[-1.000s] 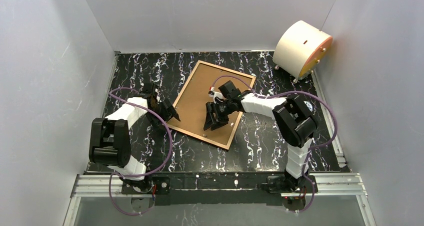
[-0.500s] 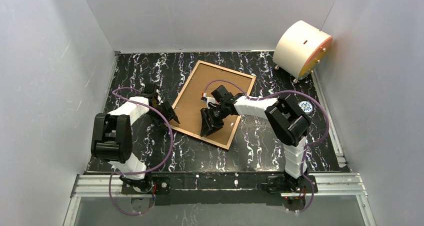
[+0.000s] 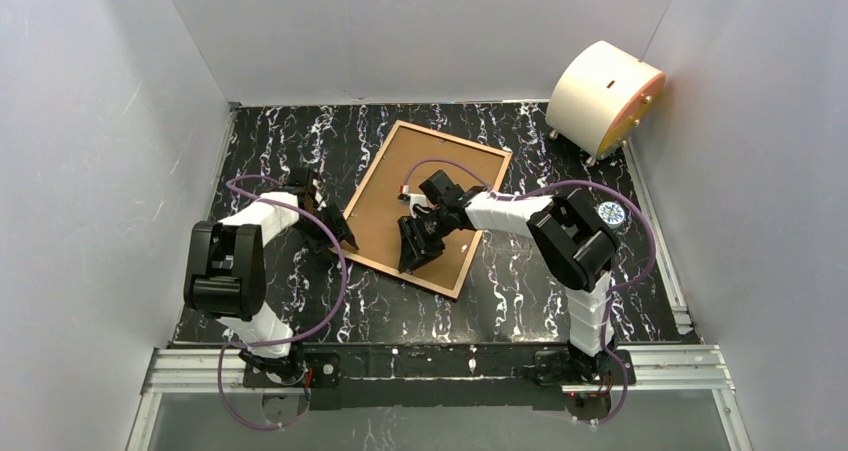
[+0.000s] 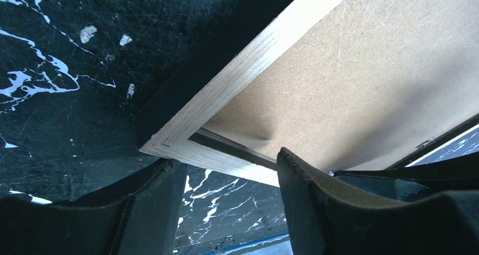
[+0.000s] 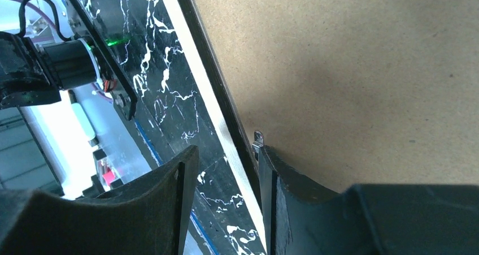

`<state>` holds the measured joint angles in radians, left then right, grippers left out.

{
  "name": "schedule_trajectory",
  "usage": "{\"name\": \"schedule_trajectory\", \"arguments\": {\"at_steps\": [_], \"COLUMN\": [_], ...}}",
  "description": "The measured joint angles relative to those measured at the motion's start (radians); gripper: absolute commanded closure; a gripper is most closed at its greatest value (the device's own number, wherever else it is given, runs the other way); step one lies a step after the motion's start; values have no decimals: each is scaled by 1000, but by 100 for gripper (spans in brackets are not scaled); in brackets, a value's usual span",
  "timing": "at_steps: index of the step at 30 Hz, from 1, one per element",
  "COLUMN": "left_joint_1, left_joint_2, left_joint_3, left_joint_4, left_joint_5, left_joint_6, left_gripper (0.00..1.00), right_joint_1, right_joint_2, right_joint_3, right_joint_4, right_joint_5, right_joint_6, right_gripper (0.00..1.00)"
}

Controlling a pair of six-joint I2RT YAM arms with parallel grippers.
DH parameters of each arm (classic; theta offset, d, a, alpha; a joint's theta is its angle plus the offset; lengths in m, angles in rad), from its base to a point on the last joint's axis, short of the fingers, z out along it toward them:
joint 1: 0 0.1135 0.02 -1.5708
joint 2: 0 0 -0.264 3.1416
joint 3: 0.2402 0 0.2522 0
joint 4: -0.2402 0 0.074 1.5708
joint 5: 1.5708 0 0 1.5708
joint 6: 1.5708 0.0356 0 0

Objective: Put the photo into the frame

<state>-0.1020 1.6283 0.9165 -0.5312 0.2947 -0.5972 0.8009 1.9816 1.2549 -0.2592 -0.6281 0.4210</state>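
Note:
The frame (image 3: pixel 455 138) lies face down and askew on the black marbled table, with the brown backing board (image 3: pixel 420 171) set in it. The photo is hidden. My left gripper (image 3: pixel 335 233) is open at the frame's left corner; in the left wrist view its jaws (image 4: pixel 226 161) straddle the light wood corner (image 4: pixel 248 68). My right gripper (image 3: pixel 412 256) is open, low over the frame's near short edge. In the right wrist view (image 5: pixel 227 150) one finger rests on the backing board (image 5: pixel 350 68) by a small metal tab (image 5: pixel 258 137), the other outside the wood edge (image 5: pixel 189 57).
A white drum-shaped object (image 3: pixel 603 96) stands at the back right corner. A small round sticker (image 3: pixel 610 212) lies on the table right of the frame. White walls close in the left, back and right sides.
My right gripper has slid left and nearer across the backing board toward the frame's near edge. My left gripper has stayed at the frame's left corner.

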Motion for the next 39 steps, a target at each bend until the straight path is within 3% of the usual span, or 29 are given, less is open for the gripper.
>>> {"name": "schedule_trajectory", "arguments": {"at_steps": [16,26,33,39], "left_joint_1": [2,2,2,2], "left_joint_2": [1,1,1,1], "left_joint_3": [0,10,16,16], "left_joint_4": [0,0,8,10], "left_joint_5": [5,16,17,14], "left_joint_6": [3,3,3,-4], "left_gripper": [44,33,31,31], "right_joint_1": [20,19,-158,-368], "right_joint_2": [24,-101,-286,-228], "right_joint_3": [22,18,-5,21], "right_joint_4": [-4,1,23,2], "right_joint_5": [-51,85,259,433], "right_joint_6": [-55,-27,4,10], "right_gripper": [46,36,26,16]}}
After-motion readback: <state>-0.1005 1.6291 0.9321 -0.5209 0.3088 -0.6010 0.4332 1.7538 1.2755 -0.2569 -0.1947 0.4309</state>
